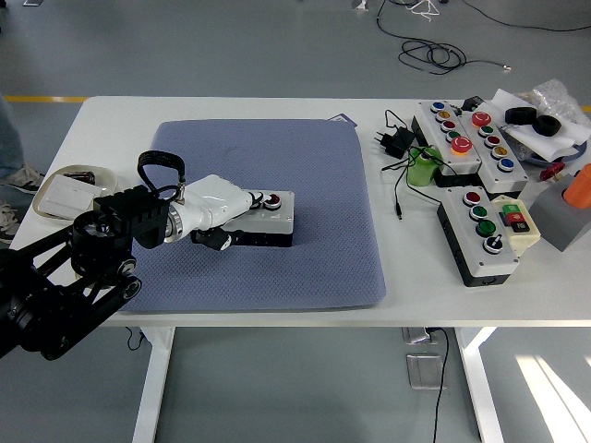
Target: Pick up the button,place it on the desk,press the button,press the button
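1 black arm reaches in from the lower left, and its white left hand (222, 208) lies over the left end of a small grey button box (268, 217) on the blue-grey mat (305, 258). The palm covers the box's left part, with dark fingers (218, 239) curled down along the near side of the box, so the hand grips it. Whether the box rests flat on the mat or is lifted a little cannot be told from this view. On the exposed top of the box, 1 red button (272, 200) shows just right of the hand, with another partly hidden beside it.

The mat covers the middle of the white table (231, 106). Near the table's left edge, a shallow tray (65, 192) holds a white card-like item. On the right side of the table, well apart from the mat, are 4 more control boxes: a long one (448, 140) with a row of coloured buttons, another (494, 148) touching its right side, a third (478, 236) nearer the front edge with red, green and black controls, and a small cream one with green and red buttons. A black plug adapter (397, 140) with a thin cable and a green roll (425, 169) lie between the mat and those boxes. An orange object (580, 185) sits at the far right edge. A person's leg and shoe (14, 175) show at the picture's left edge, beyond the table.
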Controlling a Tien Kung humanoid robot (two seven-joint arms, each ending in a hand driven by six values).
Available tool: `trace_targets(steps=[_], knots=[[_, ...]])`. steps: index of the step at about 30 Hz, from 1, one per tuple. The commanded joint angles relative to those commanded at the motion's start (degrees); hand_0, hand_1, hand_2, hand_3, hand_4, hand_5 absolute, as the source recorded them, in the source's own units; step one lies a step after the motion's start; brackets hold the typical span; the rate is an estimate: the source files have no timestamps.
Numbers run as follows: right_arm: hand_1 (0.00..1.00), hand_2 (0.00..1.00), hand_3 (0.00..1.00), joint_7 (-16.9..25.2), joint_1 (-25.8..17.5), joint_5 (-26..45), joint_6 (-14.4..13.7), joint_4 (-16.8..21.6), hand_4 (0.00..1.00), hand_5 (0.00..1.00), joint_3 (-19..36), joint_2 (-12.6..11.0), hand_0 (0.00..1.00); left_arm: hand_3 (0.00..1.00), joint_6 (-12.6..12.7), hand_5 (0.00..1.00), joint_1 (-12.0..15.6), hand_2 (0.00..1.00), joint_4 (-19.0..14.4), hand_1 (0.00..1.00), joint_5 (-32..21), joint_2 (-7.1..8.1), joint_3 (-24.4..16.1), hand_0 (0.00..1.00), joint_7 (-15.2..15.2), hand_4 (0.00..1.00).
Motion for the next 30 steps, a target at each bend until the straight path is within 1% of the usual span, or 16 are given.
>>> trace_targets(steps=[4, 8, 10, 14, 15, 17, 18, 19, 20, 21, 22, 26, 27, 28, 30], knots=[[0.797, 0.817, 0.751, 0.0, 0.0, -0.1, 0.0, 0.0, 0.412, 0.479, 0.1, 0.0, 0.787, 0.889, 0.7, 0.084, 0.0, 0.058, -0.6, 0.007, -0.2, 0.05, -0.6, 0.068, -0.2, 0.552], [0.797, 0.817, 0.751, 0.0, 0.0, -0.1, -0.1, 0.0, 0.412, 0.479, 0.1, 0.0, 0.787, 0.889, 2.1, 0.084, 0.2, 0.058, -2.3, 0.007, -0.7, 0.08, -2.4, 0.068, -0.5, 0.552], [0.797, 0.817, 0.751, 0.0, 0.0, -0.1, -0.1, 0.0, 0.412, 0.479, 0.2, 0.0, 0.787, 0.892, 3.5, 0.086, 0.4, 0.06, -3.5, 0.007, -1.1, 0.1, -3.5, 0.069, -0.8, 0.553], [0.797, 0.817, 0.751, -0.1, 0.0, -0.3, 0.0, 0.0, 0.412, 0.479, 0.3, 0.0, 0.787, 0.892, 5.2, 0.086, 0.9, 0.06, -4.8, 0.007, -1.7, 0.05, -5.4, 0.069, -0.9, 0.553], [0.797, 0.817, 0.751, -0.1, 0.0, -0.3, 0.0, 0.0, 0.412, 0.479, 0.3, 0.0, 0.787, 0.926, 5.3, 0.351, 0.9, 0.166, -4.9, 0.103, -1.7, 0.05, -5.5, 0.033, -0.9, 0.738], [0.797, 0.817, 0.751, -0.1, 0.0, -0.3, 0.0, 0.0, 0.412, 0.479, 0.3, 0.0, 0.787, 0.926, 8.4, 0.351, 1.7, 0.166, -4.9, 0.103, -3.4, -0.15, -7.3, 0.033, -0.9, 0.738], [0.797, 0.817, 0.751, -0.1, 0.0, -0.4, 0.0, 0.0, 0.412, 0.479, 0.3, 0.0, 0.787, 0.926, 10.5, 0.351, 2.1, 0.166, -4.8, 0.103, -4.7, -0.24, -8.4, 0.033, -0.8, 0.738], [0.797, 0.817, 0.751, -0.1, 0.0, -0.4, 0.0, 0.0, 0.412, 0.479, 0.3, 0.0, 0.787, 0.926, 12.1, 0.351, 2.3, 0.166, -4.7, 0.103, -5.3, -0.27, -8.8, 0.033, -0.8, 0.738], [0.797, 0.817, 0.751, 0.0, -0.1, -0.3, -0.1, 0.0, 0.412, 0.479, 0.3, 0.0, 0.787, 0.926, 14.0, 0.351, 2.6, 0.166, -4.5, 0.103, -6.9, -0.31, -9.6, 0.033, -0.7, 0.738], [0.797, 0.817, 0.751, 0.0, -0.1, -0.1, -0.1, 0.0, 0.412, 0.479, 0.2, 0.0, 0.787, 0.998, 16.3, 0.745, 3.0, 0.409, -4.2, 0.282, -8.9, -0.34, -10.6, 0.082, -0.4, 0.904], [0.797, 0.817, 0.751, 0.1, -0.1, 0.1, -0.1, 0.0, 0.412, 0.479, 0.0, 0.0, 0.787, 0.998, 17.7, 0.745, 3.3, 0.409, -4.1, 0.282, -10.7, -0.36, -11.3, 0.082, -0.1, 0.904], [0.797, 0.817, 0.751, 0.0, -0.1, -0.3, -0.1, 0.0, 0.412, 0.479, 0.3, 0.1, 0.787, 0.998, 21.0, 0.745, 4.1, 0.409, -3.4, 0.282, -17.1, -0.59, -13.8, 0.082, 0.4, 0.904], [0.797, 0.817, 0.751, 0.0, -0.1, -0.4, -0.1, 0.0, 0.412, 0.479, 0.3, 0.1, 0.787, 0.998, 21.7, 0.898, 4.4, 0.781, -3.1, 0.614, -18.9, -0.7, -14.2, 0.461, 0.5, 0.926], [0.797, 0.817, 0.751, 0.0, -0.1, -0.4, -0.1, 0.0, 0.412, 0.479, 0.3, 0.1, 0.787, 0.998, 22.1, 0.898, 4.6, 0.781, -2.9, 0.614, -20.7, -0.77, -14.5, 0.461, 0.5, 0.926], [0.797, 0.817, 0.751, -0.1, -0.1, -0.5, -0.1, 0.0, 0.412, 0.479, 0.4, 0.1, 0.787, 0.998, 23.6, 0.898, 5.4, 0.781, -1.8, 0.614, -25.2, -1.12, -15.5, 0.461, 0.4, 0.926]])
